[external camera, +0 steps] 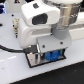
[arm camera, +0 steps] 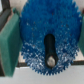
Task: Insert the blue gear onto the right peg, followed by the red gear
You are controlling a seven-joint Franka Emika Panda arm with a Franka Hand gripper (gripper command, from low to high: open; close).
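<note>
The blue gear [arm camera: 37,25] fills the wrist view, flat and toothed. A dark upright pin, the right peg [arm camera: 50,50], stands through the gear's centre hole. My gripper [arm camera: 45,44] is shut on the gear, with green pads [arm camera: 9,42] pressed against its rim on both sides. In the exterior view the arm hangs low over the grey black-framed plate [external camera: 34,61]. There the blue gear [external camera: 52,55] shows just under the gripper [external camera: 50,50]. The red gear is out of view.
The white arm body [external camera: 42,22] covers the middle of the plate and leaves its left-hand pin in view. A black cable [external camera: 10,49] runs across the white table at the exterior view's left. Dark equipment stands along the back edge.
</note>
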